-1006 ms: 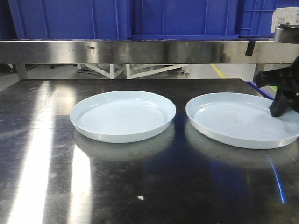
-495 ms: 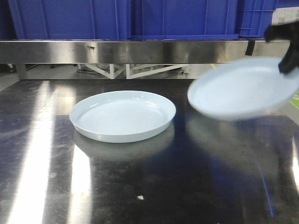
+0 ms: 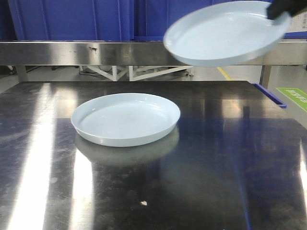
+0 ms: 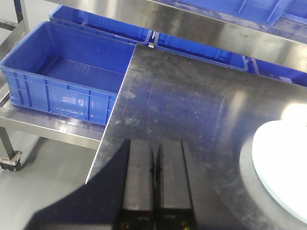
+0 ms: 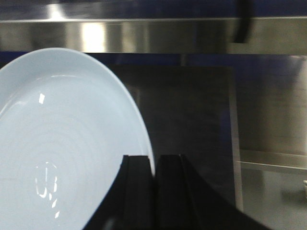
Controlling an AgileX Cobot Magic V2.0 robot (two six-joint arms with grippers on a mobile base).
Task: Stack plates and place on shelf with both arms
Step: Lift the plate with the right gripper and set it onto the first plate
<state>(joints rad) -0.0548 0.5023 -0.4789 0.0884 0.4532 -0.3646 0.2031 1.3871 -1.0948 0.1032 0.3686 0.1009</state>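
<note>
One pale-blue plate point(image 3: 125, 119) lies flat on the steel table, left of centre. The second plate point(image 3: 225, 32) hangs tilted in the air at the upper right, level with the shelf edge. My right gripper point(image 3: 277, 10) is shut on its right rim. The right wrist view shows that plate point(image 5: 62, 143) with faint rings and the rim pinched in my right gripper point(image 5: 154, 159). My left gripper point(image 4: 154, 143) is shut and empty, well above the table near its left edge. The resting plate point(image 4: 283, 167) shows to its right, well apart.
A steel shelf rail point(image 3: 120, 52) crosses behind the table, with blue crates point(image 3: 96, 19) on it. An open blue bin point(image 4: 72, 81) sits on a lower rack beside the table's left edge point(image 4: 112, 124). A small white crumb point(image 3: 143, 203) lies near the front.
The right-hand plate has left the table. My right gripper has carried it up and to the left, tilted. The left-hand plate has not moved.
</note>
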